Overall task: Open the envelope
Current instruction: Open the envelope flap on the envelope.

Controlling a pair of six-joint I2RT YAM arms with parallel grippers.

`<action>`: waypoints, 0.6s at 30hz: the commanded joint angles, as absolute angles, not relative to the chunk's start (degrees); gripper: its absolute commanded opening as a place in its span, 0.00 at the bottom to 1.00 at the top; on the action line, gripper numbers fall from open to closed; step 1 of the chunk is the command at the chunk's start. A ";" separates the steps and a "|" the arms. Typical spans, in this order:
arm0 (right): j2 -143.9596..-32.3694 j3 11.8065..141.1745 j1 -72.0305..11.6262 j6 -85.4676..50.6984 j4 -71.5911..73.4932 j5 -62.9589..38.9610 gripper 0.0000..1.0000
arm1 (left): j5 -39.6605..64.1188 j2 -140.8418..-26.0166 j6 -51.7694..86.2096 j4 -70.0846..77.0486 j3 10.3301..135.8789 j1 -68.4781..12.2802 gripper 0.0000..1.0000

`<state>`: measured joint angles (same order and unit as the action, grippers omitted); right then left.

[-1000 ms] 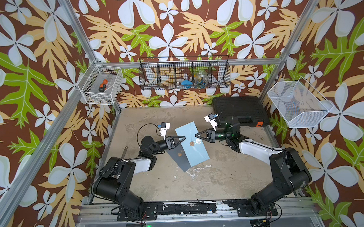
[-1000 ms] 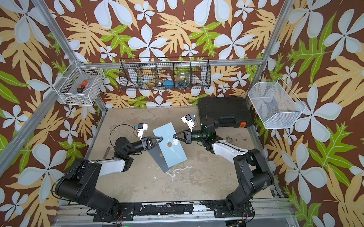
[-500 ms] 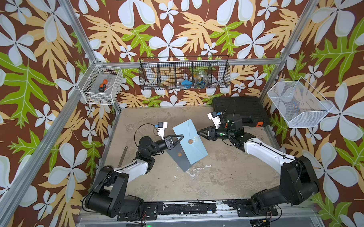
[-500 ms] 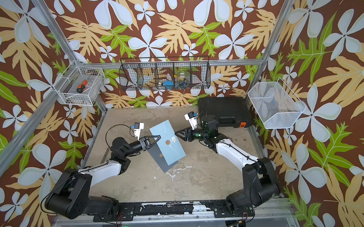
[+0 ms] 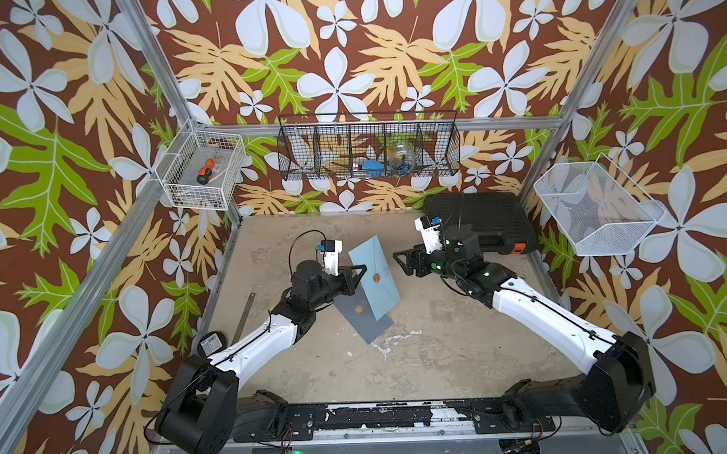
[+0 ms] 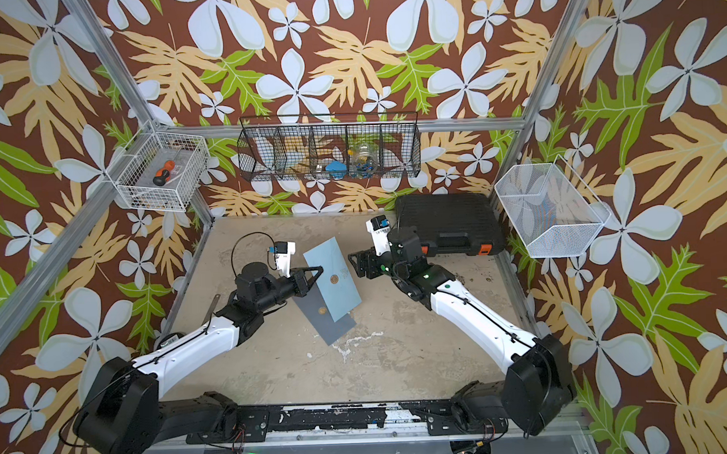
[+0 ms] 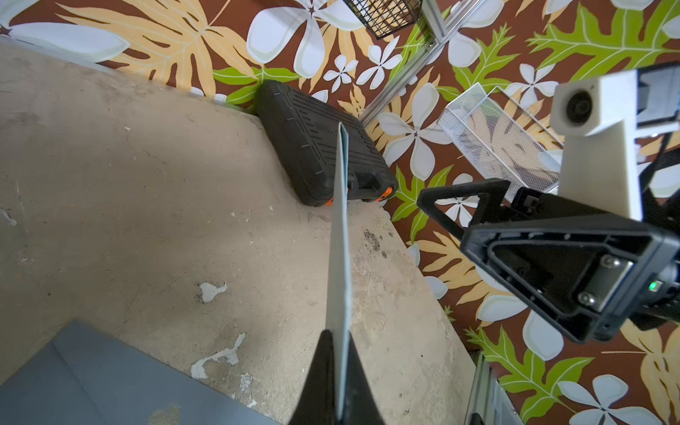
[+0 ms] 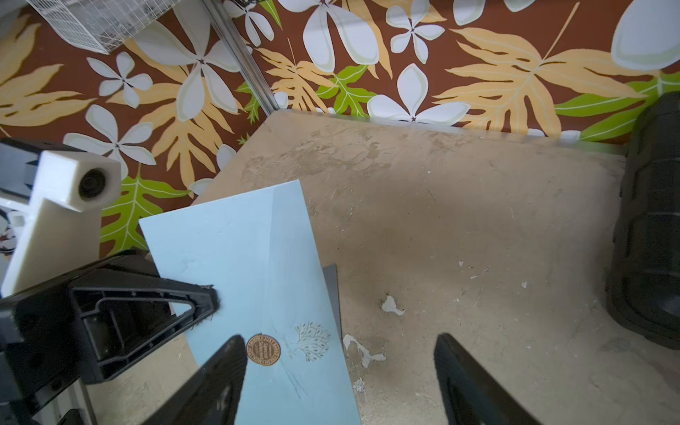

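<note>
A light blue envelope [image 5: 376,273] [image 6: 332,279] hangs tilted above the table, pinched at its edge by my left gripper [image 5: 361,271] [image 6: 319,271], which is shut on it. In the left wrist view the envelope [image 7: 338,257] is edge-on between the shut fingers of that gripper [image 7: 338,368]. In the right wrist view the flap lies flat, with a round brown seal [image 8: 263,349] at its tip beside a printed tree. My right gripper [image 5: 400,263] [image 6: 355,263] [image 8: 338,338] stands open just right of the envelope, holding nothing.
A grey-blue sheet [image 5: 358,315] with a brown round sticker lies on the table under the envelope. A black case [image 5: 478,220] sits at the back right. A ruler [image 5: 243,317] and a round tape [image 5: 211,343] lie at the left edge. Wire baskets [image 5: 369,146] hang on the walls.
My right gripper has opened and drawn back to the right, away from the envelope's seal. The left gripper has closed on the envelope.
</note>
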<state>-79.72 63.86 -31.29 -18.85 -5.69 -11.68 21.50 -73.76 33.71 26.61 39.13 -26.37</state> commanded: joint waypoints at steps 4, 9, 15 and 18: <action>-84.03 67.44 -34.79 -18.51 -9.35 -4.26 0.82 | 17.77 -74.33 30.54 23.57 41.25 -28.63 0.00; -85.45 68.47 -35.92 -19.92 -9.08 -3.66 0.82 | 16.84 -74.38 29.06 21.54 42.63 -29.88 0.00; -88.69 71.58 -36.62 -21.82 -12.25 -1.07 0.81 | 16.90 -74.53 28.30 21.05 43.09 -30.63 0.00; -90.27 72.95 -36.99 -22.51 -13.66 0.44 0.80 | 17.30 -74.80 27.95 21.09 43.48 -31.02 0.00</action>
